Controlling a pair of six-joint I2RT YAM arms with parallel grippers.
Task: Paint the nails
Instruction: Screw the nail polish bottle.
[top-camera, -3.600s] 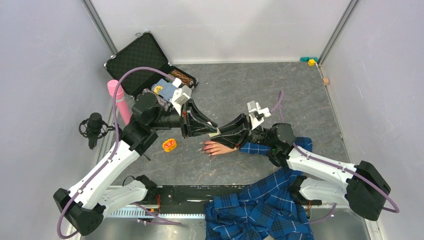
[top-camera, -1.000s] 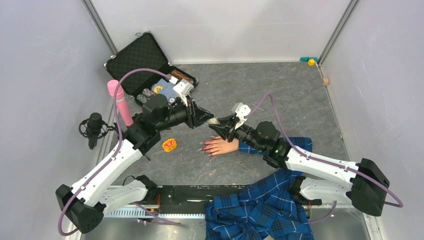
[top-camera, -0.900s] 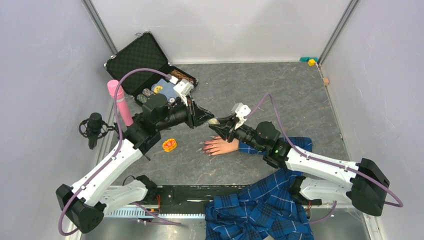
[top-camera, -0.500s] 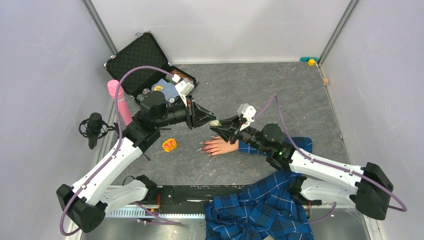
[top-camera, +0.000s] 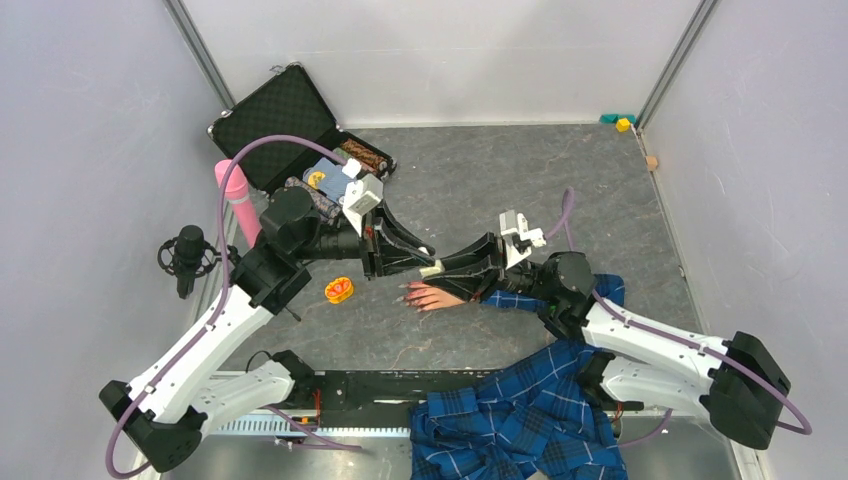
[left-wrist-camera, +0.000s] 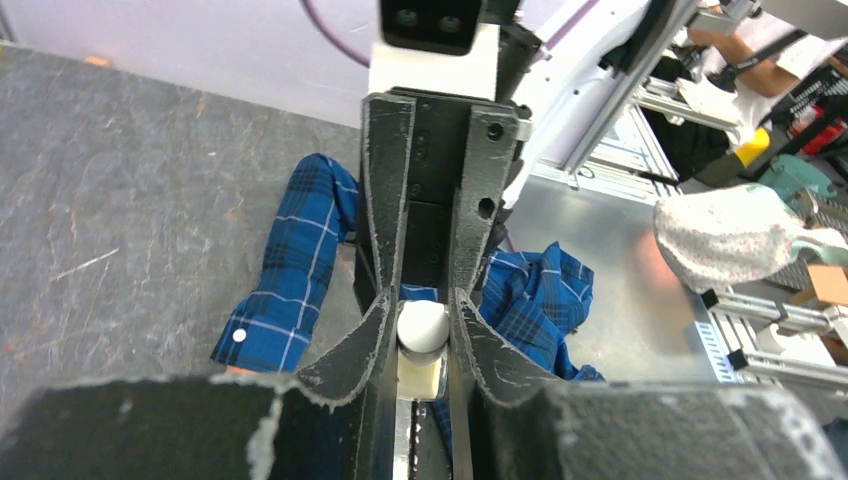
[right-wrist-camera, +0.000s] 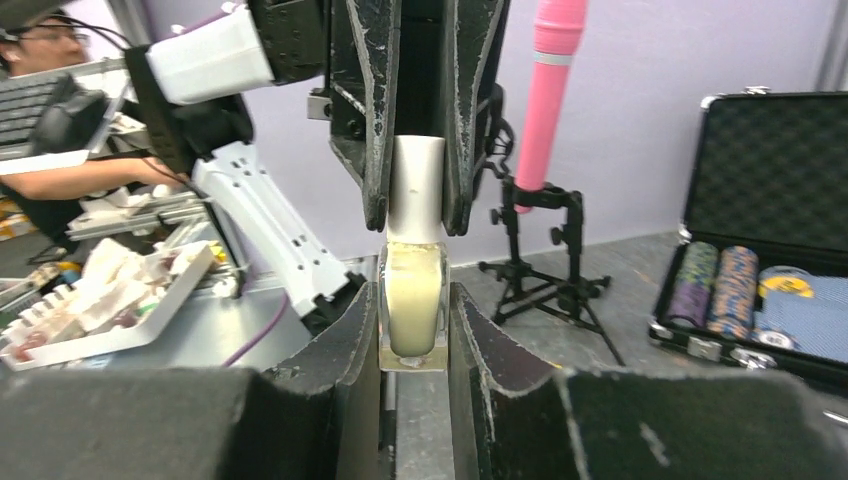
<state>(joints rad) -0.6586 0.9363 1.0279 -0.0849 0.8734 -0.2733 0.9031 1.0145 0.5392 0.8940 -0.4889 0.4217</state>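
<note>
White cap (right-wrist-camera: 415, 185) is clamped by left gripper (top-camera: 420, 258); clear bottle (right-wrist-camera: 413, 310) is pinched in right gripper (top-camera: 452, 270), cap not yet off. Nails (top-camera: 407, 296) are found on table (top-camera: 560, 190) just below the bottle, on its near side. Mannequin hand (top-camera: 438, 297) is laid left-right, fingertips toward robot's left (left gripper nearer). Versus a second ago, both grippers are at about the same height, left jaws about as tight.

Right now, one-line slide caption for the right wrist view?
Right gripper grips small clear glass bottle of pale liquid; left gripper clamps its white cap.
</note>
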